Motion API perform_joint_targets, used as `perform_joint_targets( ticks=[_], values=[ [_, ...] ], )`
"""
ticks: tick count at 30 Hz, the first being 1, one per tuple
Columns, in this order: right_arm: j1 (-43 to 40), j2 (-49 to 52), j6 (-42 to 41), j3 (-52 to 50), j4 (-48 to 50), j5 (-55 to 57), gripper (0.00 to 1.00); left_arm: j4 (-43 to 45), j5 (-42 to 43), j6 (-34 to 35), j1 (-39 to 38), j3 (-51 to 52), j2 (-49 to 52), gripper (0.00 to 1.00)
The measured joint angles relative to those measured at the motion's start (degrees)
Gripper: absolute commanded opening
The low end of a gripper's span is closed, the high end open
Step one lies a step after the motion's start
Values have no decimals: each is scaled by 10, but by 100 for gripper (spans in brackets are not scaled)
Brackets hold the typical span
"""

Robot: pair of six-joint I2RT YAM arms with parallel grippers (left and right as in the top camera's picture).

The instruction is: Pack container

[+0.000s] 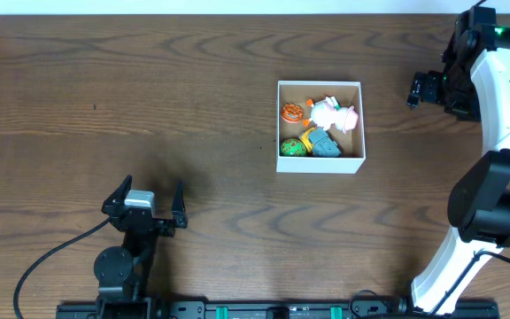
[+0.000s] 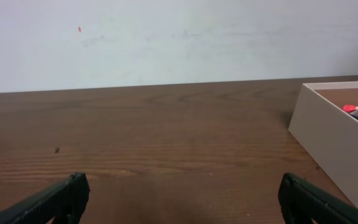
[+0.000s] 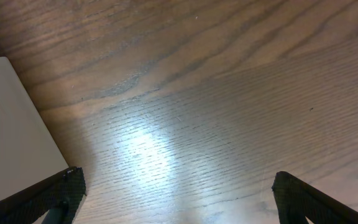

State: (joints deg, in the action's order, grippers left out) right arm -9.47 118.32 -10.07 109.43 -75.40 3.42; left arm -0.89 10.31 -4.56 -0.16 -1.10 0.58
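The container (image 1: 320,164) is a square open box with white walls and a brown inside, standing right of the table's middle. Inside lie an orange toy (image 1: 292,112), a white and pink toy (image 1: 330,112), a green ball (image 1: 292,147) and a blue-grey toy (image 1: 327,146). My left gripper (image 1: 149,197) is open and empty at the front left, far from the box. Its wrist view shows the container's wall (image 2: 334,140) at the right, beyond the open fingers (image 2: 182,193). My right gripper (image 1: 421,89) is open and empty just right of the box. Its wrist view shows the white wall (image 3: 8,130) beside the left finger (image 3: 179,186).
The table is dark brown wood (image 1: 149,89). The right arm's white links (image 1: 503,97) rise along the right edge. The left arm's base and cable (image 1: 118,266) sit at the front left. A pale wall (image 2: 166,37) lies behind the table's far edge.
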Motion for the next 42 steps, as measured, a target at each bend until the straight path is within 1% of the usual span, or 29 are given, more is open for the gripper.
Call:
perform_joint_targets(
  ticks=[33, 38, 42],
  values=[
    [3, -4, 0, 0, 0, 0, 99, 0, 0, 0, 0, 0, 0, 98],
    [23, -48, 0, -2, 0, 0, 99, 0, 0, 0, 0, 0, 0, 98],
    [56, -122, 0, -3, 0, 0, 99, 0, 0, 0, 0, 0, 0, 98]
  ],
)
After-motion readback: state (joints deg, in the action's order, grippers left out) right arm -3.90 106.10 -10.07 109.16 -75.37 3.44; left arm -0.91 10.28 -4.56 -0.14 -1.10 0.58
